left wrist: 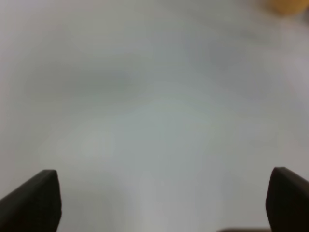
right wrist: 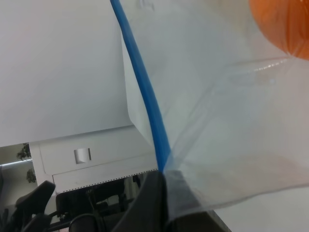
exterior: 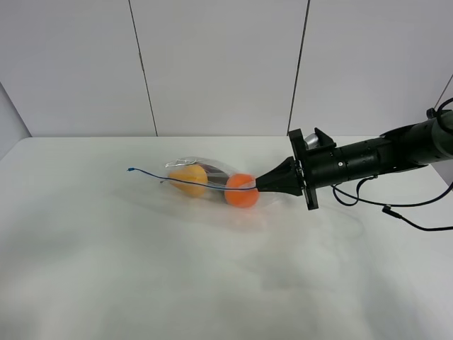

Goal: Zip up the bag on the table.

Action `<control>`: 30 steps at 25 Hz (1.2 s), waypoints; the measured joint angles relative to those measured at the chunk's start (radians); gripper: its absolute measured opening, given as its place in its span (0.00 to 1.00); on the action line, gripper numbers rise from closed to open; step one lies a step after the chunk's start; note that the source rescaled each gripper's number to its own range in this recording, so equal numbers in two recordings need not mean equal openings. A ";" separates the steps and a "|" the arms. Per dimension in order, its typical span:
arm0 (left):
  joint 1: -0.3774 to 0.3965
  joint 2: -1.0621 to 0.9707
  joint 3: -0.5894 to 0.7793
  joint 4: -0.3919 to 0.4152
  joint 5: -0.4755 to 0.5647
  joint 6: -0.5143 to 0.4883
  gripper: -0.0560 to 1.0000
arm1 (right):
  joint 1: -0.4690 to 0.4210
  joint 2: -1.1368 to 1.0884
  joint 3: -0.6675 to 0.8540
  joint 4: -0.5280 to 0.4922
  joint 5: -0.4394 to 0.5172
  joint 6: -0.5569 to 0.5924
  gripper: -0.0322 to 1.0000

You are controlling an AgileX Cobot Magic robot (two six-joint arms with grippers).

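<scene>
The clear bag (exterior: 212,185) lies on the white table (exterior: 106,269), left of the middle. A yellow pear (exterior: 188,178), an orange (exterior: 242,191) and a dark item (exterior: 216,180) show through it. Its thin blue zipper strip (exterior: 177,180) runs in front of the fruit. My right gripper (exterior: 260,185) reaches in from the right and is shut on the right end of the strip. The right wrist view shows the strip (right wrist: 145,92) running into the shut gripper (right wrist: 166,189), with the orange (right wrist: 285,24) beyond. My left gripper (left wrist: 164,203) is open over bare table; its view is blurred.
Black cables (exterior: 368,195) trail on the table under the right arm. A white panelled wall (exterior: 219,64) stands behind the table's far edge. A yellow blur (left wrist: 289,6) shows at the edge of the left wrist view. The left arm is outside the exterior view.
</scene>
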 joint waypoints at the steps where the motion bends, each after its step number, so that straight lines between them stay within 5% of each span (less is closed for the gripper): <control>1: 0.000 -0.028 0.000 0.000 0.000 0.000 0.98 | 0.000 0.000 0.000 0.000 0.000 0.000 0.03; 9: 0.000 -0.109 0.000 0.000 0.001 0.000 0.98 | 0.000 0.000 0.000 -0.003 0.000 0.001 0.11; 11: 0.000 -0.109 0.001 0.000 0.001 0.000 0.98 | 0.000 0.000 0.000 -0.003 0.000 0.004 0.29; 15: 0.000 -0.109 0.001 0.000 0.001 0.000 0.98 | 0.000 0.000 0.000 -0.022 -0.004 0.004 0.84; 17: 0.000 -0.109 0.001 0.000 0.001 0.000 0.98 | 0.000 0.000 -0.004 -0.061 -0.007 0.007 0.94; 21: 0.000 -0.109 0.001 0.000 0.001 0.000 0.98 | 0.000 0.000 -0.097 -0.293 -0.004 0.114 0.99; 27: 0.000 -0.109 0.001 0.000 0.001 0.000 0.98 | 0.000 0.001 -0.338 -0.850 -0.014 0.449 1.00; 30: 0.000 -0.109 0.001 0.000 0.001 0.000 0.98 | 0.000 0.001 -0.465 -1.051 -0.015 0.561 1.00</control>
